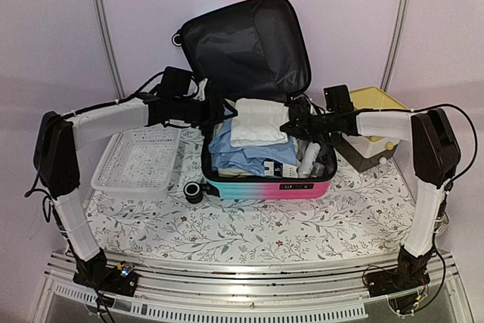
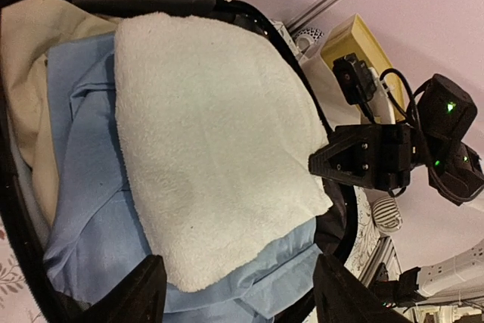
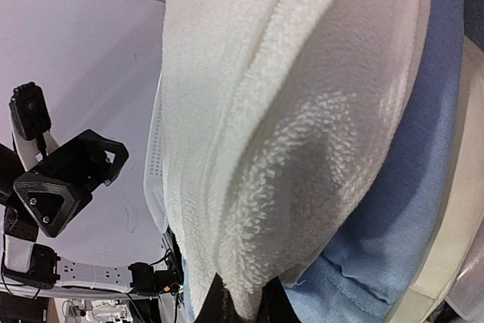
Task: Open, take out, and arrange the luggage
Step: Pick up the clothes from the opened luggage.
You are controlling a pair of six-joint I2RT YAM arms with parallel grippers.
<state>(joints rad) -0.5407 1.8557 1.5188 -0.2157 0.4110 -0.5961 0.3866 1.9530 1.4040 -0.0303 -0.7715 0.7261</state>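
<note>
The luggage (image 1: pixel 265 187) lies open on the table, pink-to-turquoise shell, black lid (image 1: pixel 246 43) raised at the back. A folded white towel (image 1: pixel 257 122) lies on blue clothes (image 1: pixel 238 153) inside it. My right gripper (image 1: pixel 291 126) is shut on the towel's right edge; in the right wrist view the towel (image 3: pixel 287 126) is pinched between the fingertips (image 3: pixel 272 304). My left gripper (image 1: pixel 219 111) is open at the towel's left side; in the left wrist view its fingers (image 2: pixel 140 293) straddle the towel (image 2: pixel 204 149) and the blue cloth (image 2: pixel 91 209).
A white perforated basket (image 1: pixel 140 160) stands left of the luggage. A yellow-topped drawer box (image 1: pixel 374 130) stands at the right behind the right arm. A white bottle (image 1: pixel 306 163) and small items fill the luggage's right side. A wheel (image 1: pixel 193 191) sticks out at its front left.
</note>
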